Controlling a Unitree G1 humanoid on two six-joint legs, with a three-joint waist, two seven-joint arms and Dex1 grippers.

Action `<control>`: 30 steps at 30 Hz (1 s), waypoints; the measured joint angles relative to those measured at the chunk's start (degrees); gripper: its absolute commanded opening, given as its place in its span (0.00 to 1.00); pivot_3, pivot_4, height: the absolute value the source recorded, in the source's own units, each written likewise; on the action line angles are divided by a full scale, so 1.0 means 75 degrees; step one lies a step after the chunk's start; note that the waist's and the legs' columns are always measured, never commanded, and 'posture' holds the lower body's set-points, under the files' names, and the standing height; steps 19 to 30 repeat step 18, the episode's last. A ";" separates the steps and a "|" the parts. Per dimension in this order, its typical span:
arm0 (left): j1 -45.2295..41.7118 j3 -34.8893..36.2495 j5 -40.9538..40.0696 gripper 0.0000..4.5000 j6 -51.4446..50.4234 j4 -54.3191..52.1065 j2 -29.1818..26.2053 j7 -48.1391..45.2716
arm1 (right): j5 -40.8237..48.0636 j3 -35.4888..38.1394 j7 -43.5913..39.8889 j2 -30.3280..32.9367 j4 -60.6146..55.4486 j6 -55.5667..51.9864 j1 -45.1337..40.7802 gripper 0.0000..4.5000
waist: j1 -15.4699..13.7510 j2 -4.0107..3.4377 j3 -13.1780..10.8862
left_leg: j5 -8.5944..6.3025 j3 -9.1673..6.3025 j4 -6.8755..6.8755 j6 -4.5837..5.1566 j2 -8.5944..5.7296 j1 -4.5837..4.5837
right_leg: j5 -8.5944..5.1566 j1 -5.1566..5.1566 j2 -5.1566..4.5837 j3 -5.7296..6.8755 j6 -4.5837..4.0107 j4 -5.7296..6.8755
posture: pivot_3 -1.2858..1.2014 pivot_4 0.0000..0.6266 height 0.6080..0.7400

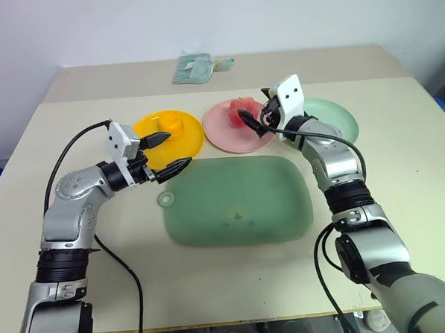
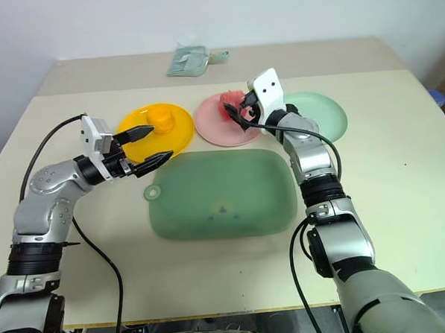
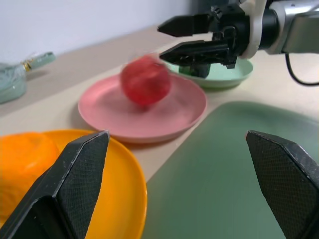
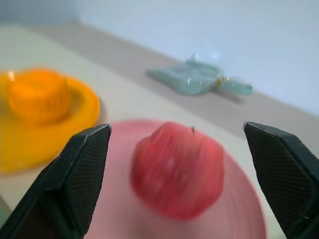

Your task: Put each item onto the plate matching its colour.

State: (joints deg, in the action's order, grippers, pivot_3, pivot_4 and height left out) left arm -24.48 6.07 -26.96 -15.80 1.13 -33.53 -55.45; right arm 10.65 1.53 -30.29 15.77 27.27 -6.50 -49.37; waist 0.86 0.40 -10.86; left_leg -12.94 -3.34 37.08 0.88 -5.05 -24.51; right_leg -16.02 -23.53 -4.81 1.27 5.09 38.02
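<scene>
A pink-red apple [image 1: 242, 109] lies on the pink plate [image 1: 224, 133], blurred in the right wrist view. My right gripper [image 1: 252, 119] hovers just above and beside it, open, with nothing between its fingers. The yellow-orange round fruit [image 1: 172, 126] rests on the bright yellow plate [image 1: 193, 135]. My left gripper [image 1: 178, 149] is open and empty at that plate's near edge, pointing toward the pink plate. The mint green plate [image 1: 336, 119] lies to the right, partly covered by my right arm.
A large translucent green mat [image 1: 239, 203] fills the middle of the table in front of the three plates. A tied pale green plastic bag lies at the far side of the table.
</scene>
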 measured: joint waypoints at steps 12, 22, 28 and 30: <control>-0.0131 0.0274 -0.0402 1.00 0.0176 0.0350 -0.0292 -0.1108 | 0.2390 0.0100 -0.3383 0.2363 -0.4586 -0.2210 0.3164 0.99 | -0.0145 0.0000 0.0000 | -0.0033 0.0000 0.0008 0.0056 -0.0003 0.0000 | 0.0000 0.0012 -0.0012 0.0000 0.0001 -0.0011 | 0.52 0.24 0.92; -0.0142 0.0240 -0.0593 1.00 -0.0129 0.0242 -0.0369 -0.1417 | 0.2819 0.0398 -0.3709 0.3033 -0.5636 -0.2590 0.4201 0.99 | -0.0099 0.0001 0.0001 | -0.0033 -0.0002 0.0006 0.0055 0.0004 0.0005 | -0.0001 0.0014 -0.0009 -0.0001 -0.0001 -0.0008 | 0.52 0.24 0.92; -0.0142 0.0240 -0.0593 1.00 -0.0129 0.0242 -0.0369 -0.1417 | 0.2819 0.0398 -0.3709 0.3033 -0.5636 -0.2590 0.4201 0.99 | -0.0099 0.0001 0.0001 | -0.0033 -0.0002 0.0006 0.0055 0.0004 0.0005 | -0.0001 0.0014 -0.0009 -0.0001 -0.0001 -0.0008 | 0.52 0.24 0.92; -0.0142 0.0240 -0.0593 1.00 -0.0129 0.0242 -0.0369 -0.1417 | 0.2819 0.0398 -0.3709 0.3033 -0.5636 -0.2590 0.4201 0.99 | -0.0099 0.0001 0.0001 | -0.0033 -0.0002 0.0006 0.0055 0.0004 0.0005 | -0.0001 0.0014 -0.0009 -0.0001 -0.0001 -0.0008 | 0.52 0.24 0.92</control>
